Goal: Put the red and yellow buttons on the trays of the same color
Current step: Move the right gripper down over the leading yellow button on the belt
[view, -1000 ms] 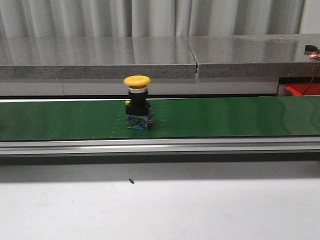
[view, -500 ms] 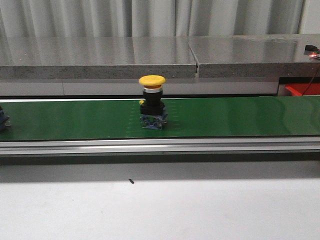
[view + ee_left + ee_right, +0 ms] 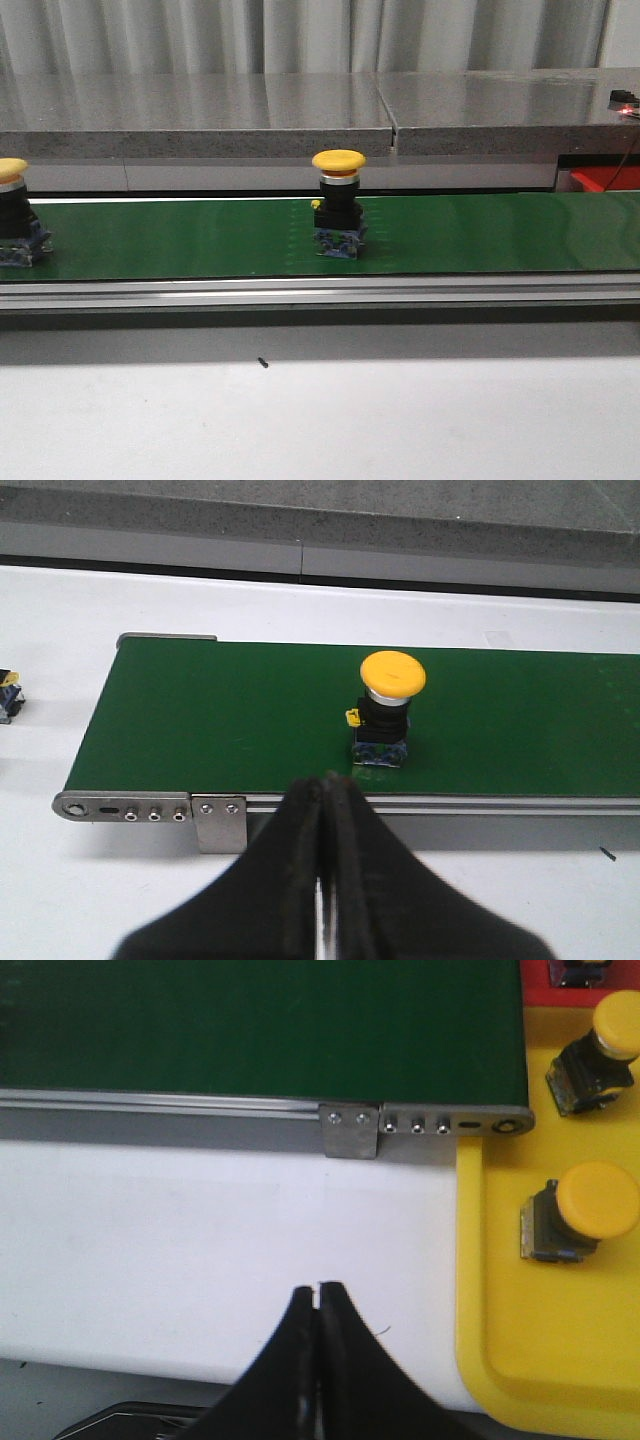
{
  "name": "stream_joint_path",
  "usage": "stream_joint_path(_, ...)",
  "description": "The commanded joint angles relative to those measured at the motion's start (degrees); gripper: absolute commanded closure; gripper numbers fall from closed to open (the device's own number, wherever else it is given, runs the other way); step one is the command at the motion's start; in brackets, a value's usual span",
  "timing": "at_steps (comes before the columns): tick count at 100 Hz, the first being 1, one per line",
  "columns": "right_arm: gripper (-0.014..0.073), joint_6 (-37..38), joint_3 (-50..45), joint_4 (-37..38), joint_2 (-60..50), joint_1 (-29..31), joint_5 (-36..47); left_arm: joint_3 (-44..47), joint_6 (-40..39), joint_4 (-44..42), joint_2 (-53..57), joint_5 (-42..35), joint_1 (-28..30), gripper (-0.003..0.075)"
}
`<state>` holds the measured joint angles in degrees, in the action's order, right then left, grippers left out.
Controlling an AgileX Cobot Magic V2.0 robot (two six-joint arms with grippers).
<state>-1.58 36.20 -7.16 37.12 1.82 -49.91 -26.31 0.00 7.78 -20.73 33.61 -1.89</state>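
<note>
A: Is it bright?
B: Yes. Soft light comes from above. The grey shelf [image 3: 300,105] at the back shines with pale streaks.
A: Any shadows?
B: A dark strip under the green belt [image 3: 450,235].
A: Is anything fuzzy?
B: The black fingers [image 3: 300,880] up close look blurry.

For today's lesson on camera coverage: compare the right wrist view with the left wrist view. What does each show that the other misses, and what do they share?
Only the right wrist view shows the yellow tray holding two yellow buttons, beside a red tray's edge. Only the left wrist view shows a yellow button standing upright on the belt and a small part on the white table. Both show the green conveyor belt and a shut pincer: right pincer, left pincer.
</note>
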Motion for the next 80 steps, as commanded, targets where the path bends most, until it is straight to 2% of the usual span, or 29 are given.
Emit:
stream_joint_path(1,0.0685,-0.46,5.52,-0.12,4.81,-0.06,0.93,-1.58,-0.62,0.46,-0.34,-3.92,-0.03,0.0741)
stream_joint_path(24,0.0685,-0.46,15.53,-0.12,16.27,-0.91,-0.92,-1.58,-0.62,0.46,-0.34,-3.92,-0.03,0.0741)
stream_joint_path(37,0.0679,-0.46,21.97,-0.12,21.98,-5.43,-2.51,-1.58,-0.62,0.46,-0.34,-3.92,-0.03,0.0741)
stream_joint_path(42,0.0648,-0.46,24.52,-0.12,24.3,-7.33,-3.62,-1.58,-0.62,0.46,-0.34,-3.92,-0.03,0.0741)
stream_joint_path(47,0.0575,-0.46,26.85,-0.12,26.63,-9.17,-4.52,-1.58,-0.62,0.46,-0.34,-3.92,-0.03,0.0741)
stream_joint_path(52,0.0466,-0.46,29.2,-0.12,28.89,-10.95,-5.0,-1.58,-0.62,0.46,-0.34,-3.92,-0.03,0.0741)
stream_joint_path(64,0.0113,0.12,32.99,-0.12,33.67,-15.02,-5.17,-1.58,-0.62,0.46,-0.34,-3.92,-0.03,0.0741)
stream_joint_path(70,-0.0006,1.01,34.78,-0.12,35.97,-16.73,-5.39,-1.58,-0.62,0.46,-0.34,-3.92,-0.03,0.0741)
stream_joint_path(75,-0.0048,2.35,35.92,-0.12,37.73,-17.84,-5.68,-1.58,-0.62,0.46,-0.34,-3.92,-0.03,0.0741)
stream_joint_path(80,-0.0041,3.66,37.27,-0.12,39.34,-19.19,-5.78,-1.58,-0.62,0.46,-0.34,-3.92,-0.03,0.0741)
